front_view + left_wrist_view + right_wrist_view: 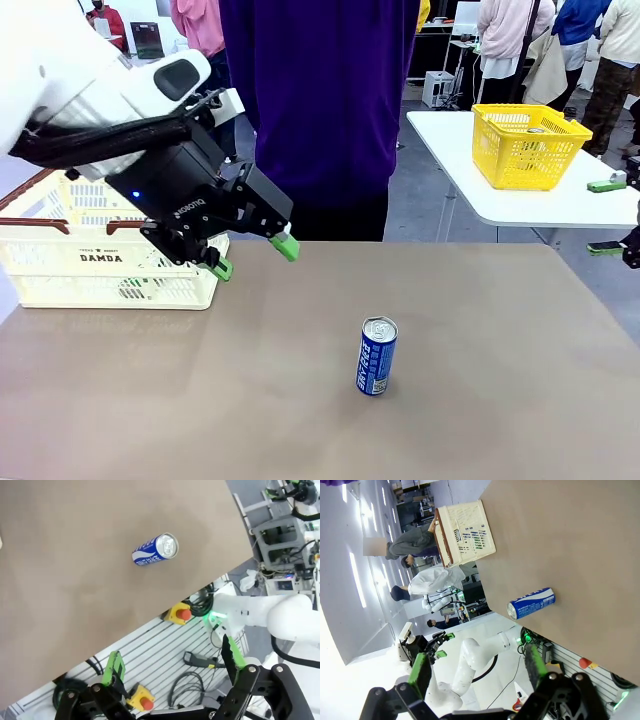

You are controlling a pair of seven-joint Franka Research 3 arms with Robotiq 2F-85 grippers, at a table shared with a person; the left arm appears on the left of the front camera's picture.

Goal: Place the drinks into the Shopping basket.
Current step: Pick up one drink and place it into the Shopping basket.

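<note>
A: Blue with white lettering and a silver top, one can (377,356) is seen standing upright on the brown tabletop (500,400). Nothing is touching it, and bare surface is left all around it.

B: And the Shopping basket (110,262)?

A: It is set well apart from the can, off to the can's left and farther back, at the tabletop's far left edge. Its cream lattice wall, brown handles and black "DAMDA" print are turned toward the camera. Bits of colour are glimpsed through the lattice, but what lies inside cannot be made out.

B: How is the left gripper (254,257) placed?

A: It is held above the tabletop, up and to the left of the can, between the can and the basket and much closer to the basket's front corner. Its fingers are spread wide, with nothing caught between the green pads. In the left wrist view the can (155,550) is seen well beyond the parted fingers of the gripper (170,646).

B: The right gripper (476,655)?

A: Its fingers are likewise spread apart and nothing is gripped. In the right wrist view the can (531,603) is seen beyond them, with the basket (465,532) farther off past the can.

B: Anything behind?

A: A person (320,100) in purple is stood at the far edge, behind the can. A yellow basket (525,150) is kept on a separate white table (470,200), far back to the can's right.
</note>
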